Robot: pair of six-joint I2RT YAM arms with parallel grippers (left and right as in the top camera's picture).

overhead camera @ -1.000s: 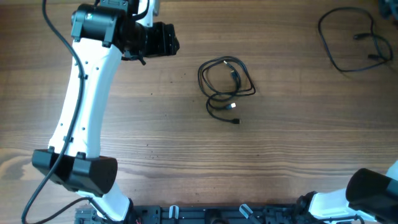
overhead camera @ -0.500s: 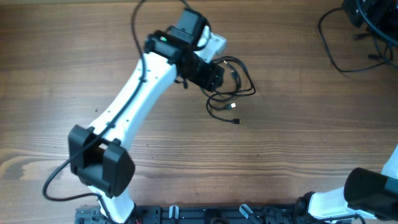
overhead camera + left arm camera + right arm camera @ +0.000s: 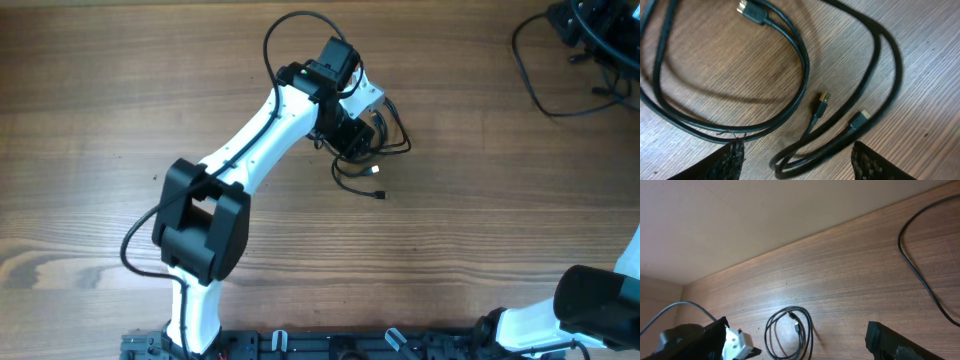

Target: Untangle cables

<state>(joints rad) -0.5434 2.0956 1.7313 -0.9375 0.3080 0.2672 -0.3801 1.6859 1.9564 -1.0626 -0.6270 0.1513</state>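
The cables (image 3: 385,140) lie as a loose bundle of thin black loops on the wooden table, with small plugs (image 3: 824,98) inside the loops. My left gripper (image 3: 353,136) hangs low over the bundle's left side. In the left wrist view it (image 3: 797,162) is open, its fingers (image 3: 725,161) standing on either side of a narrow loop end (image 3: 805,150) without touching it. The right gripper (image 3: 795,345) is open and empty, high above the table, looking down at the same bundle (image 3: 790,330).
A second thin black cable (image 3: 565,70) lies loose at the table's far right, also visible in the right wrist view as a cable (image 3: 920,265). The right arm's dark head (image 3: 585,20) sits at the top right edge. The arm bases (image 3: 200,330) stand along the front edge.
The left arm has swung from the far left across to the cable bundle and lowered onto it, its jaws narrowing slightly. The right arm's head has come into the top right corner.
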